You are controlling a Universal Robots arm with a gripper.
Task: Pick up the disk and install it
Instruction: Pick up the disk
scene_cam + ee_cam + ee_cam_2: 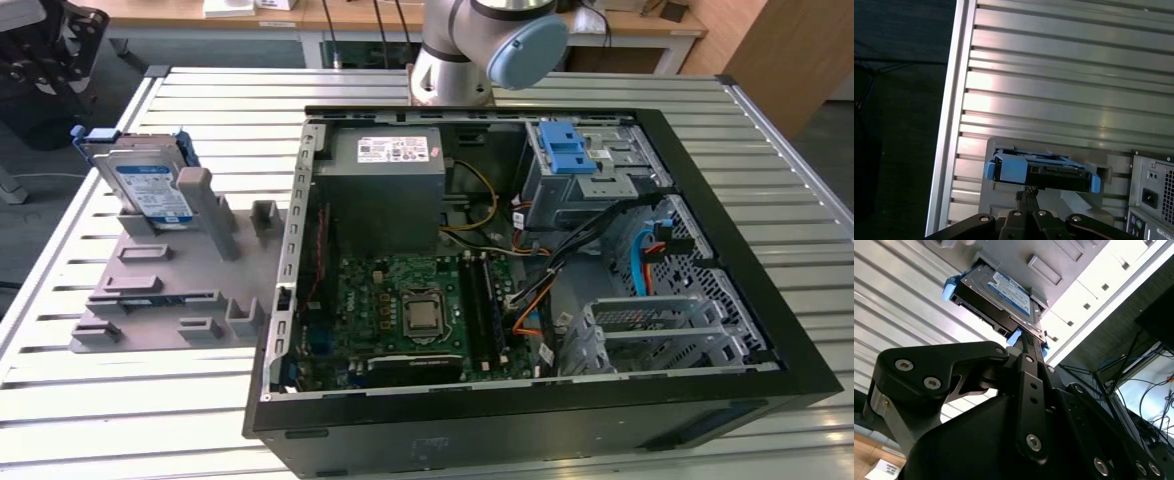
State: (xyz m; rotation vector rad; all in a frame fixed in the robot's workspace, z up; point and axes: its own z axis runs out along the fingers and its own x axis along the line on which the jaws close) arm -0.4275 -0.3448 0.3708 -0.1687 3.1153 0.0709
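Silver disk (147, 185) stands on edge in grey holder (160, 300), upper left of exterior view. In first wrist view we see gripper (1026, 192) narrow, empty, tips pointing straight at disk's long edge, near.

Both wrist views close on disk (996, 296) (1041, 172)

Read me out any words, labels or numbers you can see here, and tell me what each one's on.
No text can be read.
Blue-and-white label on the flat silver hard disk: print too small.
White sticker on the grey box-shaped power supply: print too blurred.
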